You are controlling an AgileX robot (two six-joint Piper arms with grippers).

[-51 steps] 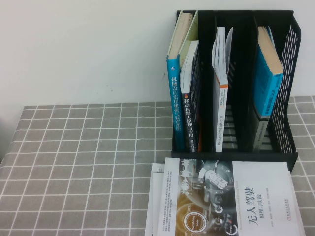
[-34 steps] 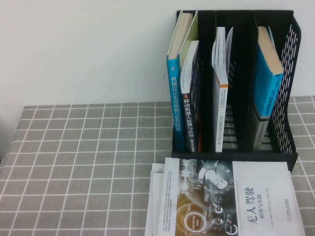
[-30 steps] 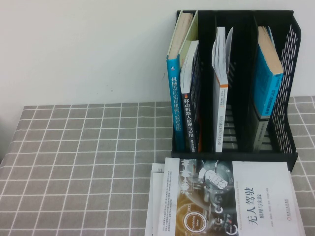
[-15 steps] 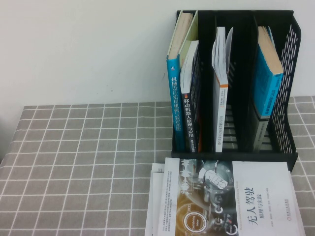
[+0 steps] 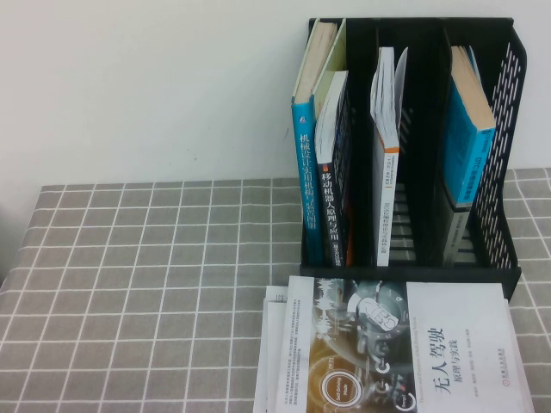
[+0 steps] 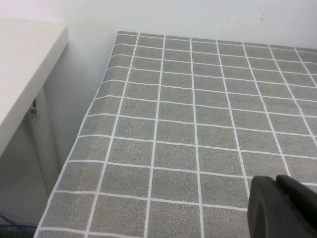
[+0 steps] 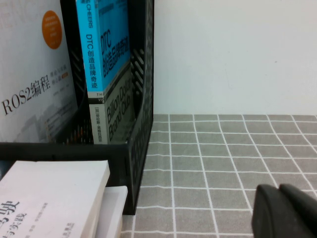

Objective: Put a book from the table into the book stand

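Note:
A white and dark book lies flat on a small stack at the table's front right, just before the black book stand. The stand holds several upright books in its slots. The book's corner and the stand's side wall also show in the right wrist view. Neither gripper appears in the high view. My left gripper is shut and empty over bare tablecloth near the table's left edge. My right gripper is shut and empty over the cloth to the right of the stand.
The grey checked tablecloth covers the table. The table's left edge drops off beside a white surface. A white wall stands behind the stand.

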